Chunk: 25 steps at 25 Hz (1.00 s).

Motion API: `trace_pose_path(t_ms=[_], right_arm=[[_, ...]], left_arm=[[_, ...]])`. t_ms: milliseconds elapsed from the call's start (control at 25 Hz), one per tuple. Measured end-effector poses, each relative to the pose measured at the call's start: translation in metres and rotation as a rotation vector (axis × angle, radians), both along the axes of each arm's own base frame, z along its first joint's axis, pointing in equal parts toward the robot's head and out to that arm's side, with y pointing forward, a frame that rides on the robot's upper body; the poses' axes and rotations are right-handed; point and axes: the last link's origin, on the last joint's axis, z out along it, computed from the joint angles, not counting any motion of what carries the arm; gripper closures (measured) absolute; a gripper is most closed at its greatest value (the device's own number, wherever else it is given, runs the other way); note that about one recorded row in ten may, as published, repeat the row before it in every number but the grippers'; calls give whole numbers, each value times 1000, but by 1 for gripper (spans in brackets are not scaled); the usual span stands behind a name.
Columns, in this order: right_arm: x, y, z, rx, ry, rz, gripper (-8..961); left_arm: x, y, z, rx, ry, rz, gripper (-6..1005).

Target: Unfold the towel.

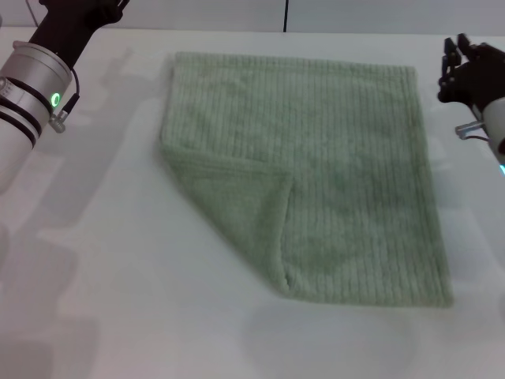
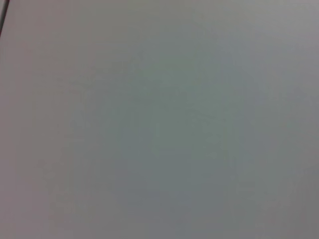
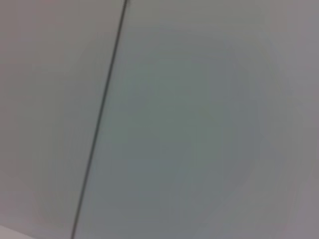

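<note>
Your left arm (image 1: 28, 87): white-silver casing, black bands, one green indicator light. Your right gripper (image 1: 461, 67): black, on a white wrist.

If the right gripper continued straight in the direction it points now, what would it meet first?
Probably nothing near: the right gripper points away beyond the towel, and its wrist view shows only a plain pale surface with a dark seam. Depth is unclear.

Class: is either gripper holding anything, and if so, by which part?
Nothing is held. The towel lies on the table, apart from both the left gripper and right gripper.
</note>
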Motion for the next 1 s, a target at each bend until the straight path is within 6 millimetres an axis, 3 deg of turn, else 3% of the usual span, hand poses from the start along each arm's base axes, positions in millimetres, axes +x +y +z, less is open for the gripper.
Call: trace_pose_path(t_ms=[160, 240, 520, 1000], right_arm=[[-7, 1, -9, -42, 19, -16, 771], [-10, 2, -13, -64, 34, -33, 925], [-16, 6, -9, -117, 126, -158, 921], [-33, 19, 36, -263, 177, -363, 918]], left_arm=[[0, 0, -1, -3, 2, -2, 215], [0, 0, -1, -4, 3, -3, 215], [0, 0, 0, -3, 2, -3, 215], [1, 0, 0, -9, 4, -7, 215]])
